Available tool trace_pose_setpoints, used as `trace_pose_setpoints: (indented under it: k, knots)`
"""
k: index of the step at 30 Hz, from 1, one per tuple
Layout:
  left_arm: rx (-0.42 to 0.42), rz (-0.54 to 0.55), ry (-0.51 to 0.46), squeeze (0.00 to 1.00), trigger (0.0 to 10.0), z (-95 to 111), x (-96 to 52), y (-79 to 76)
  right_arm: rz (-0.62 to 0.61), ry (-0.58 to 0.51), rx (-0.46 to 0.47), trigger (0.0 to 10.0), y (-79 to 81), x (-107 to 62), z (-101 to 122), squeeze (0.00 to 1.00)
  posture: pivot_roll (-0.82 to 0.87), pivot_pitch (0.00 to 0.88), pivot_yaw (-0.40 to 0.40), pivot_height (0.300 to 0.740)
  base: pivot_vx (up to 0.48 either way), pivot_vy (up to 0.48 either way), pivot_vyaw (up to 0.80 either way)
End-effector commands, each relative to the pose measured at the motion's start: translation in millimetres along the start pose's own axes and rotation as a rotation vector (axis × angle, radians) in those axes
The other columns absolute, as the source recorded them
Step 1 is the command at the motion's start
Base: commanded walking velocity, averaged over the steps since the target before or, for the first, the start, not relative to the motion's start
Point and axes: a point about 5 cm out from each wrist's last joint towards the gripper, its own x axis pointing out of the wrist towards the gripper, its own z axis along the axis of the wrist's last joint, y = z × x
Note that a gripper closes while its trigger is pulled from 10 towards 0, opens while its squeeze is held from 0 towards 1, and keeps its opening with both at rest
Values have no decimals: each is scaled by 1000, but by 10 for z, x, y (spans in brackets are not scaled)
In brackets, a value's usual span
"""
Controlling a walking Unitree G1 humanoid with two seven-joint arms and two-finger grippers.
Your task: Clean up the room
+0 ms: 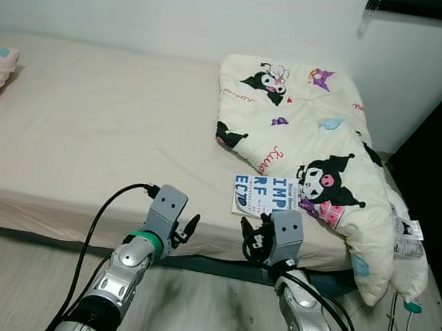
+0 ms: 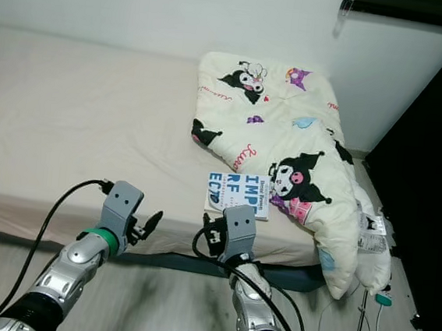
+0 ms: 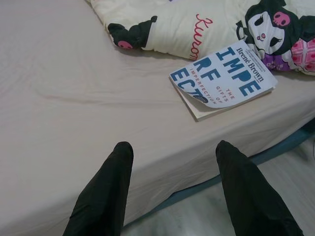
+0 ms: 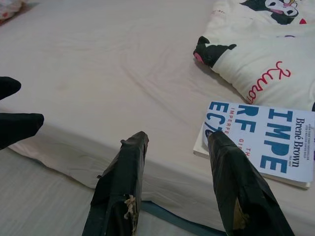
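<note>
Your right gripper (image 1: 255,233) hangs at the front edge of the beige mattress (image 1: 91,129) with its two black fingers spread apart and nothing between them, just before the white paperback book with big blue letters (image 1: 263,195). The left gripper (image 1: 187,230) is beside it, also spread and empty. The book lies flat near the mattress edge, and its far corner touches the cream quilt printed with black cartoon characters (image 1: 303,126), perhaps a little under it. If you take the book from this side, I think the fingers can catch only the curled cover, so the book may open or slide to the floor; the quilt may also be pulled along. On the cover you can read "IMPERFECT", "THE GIFTS OF" and "Brené Brown"; on the quilt, red cursive like "Kuromi".
</note>
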Motion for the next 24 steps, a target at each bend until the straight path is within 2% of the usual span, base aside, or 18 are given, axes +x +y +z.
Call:
trace_pose_setpoints:
  k: [1,15,24]
  knots:
    - [-5,-5,22,0,10000,-59,-10,-17,-8,17,5,10000,-12,-37,-49,0,-44,10,52,740,0,0,0]
    - [-3,-8,20,0,10000,-62,-13,-22,-9,8,11,10000,-5,-41,-44,0,-45,14,52,740,0,0,0]
    - [-3,-10,10,0,10000,-52,-16,-26,-6,10,15,10000,3,-44,-48,0,-45,18,51,740,303,0,0]
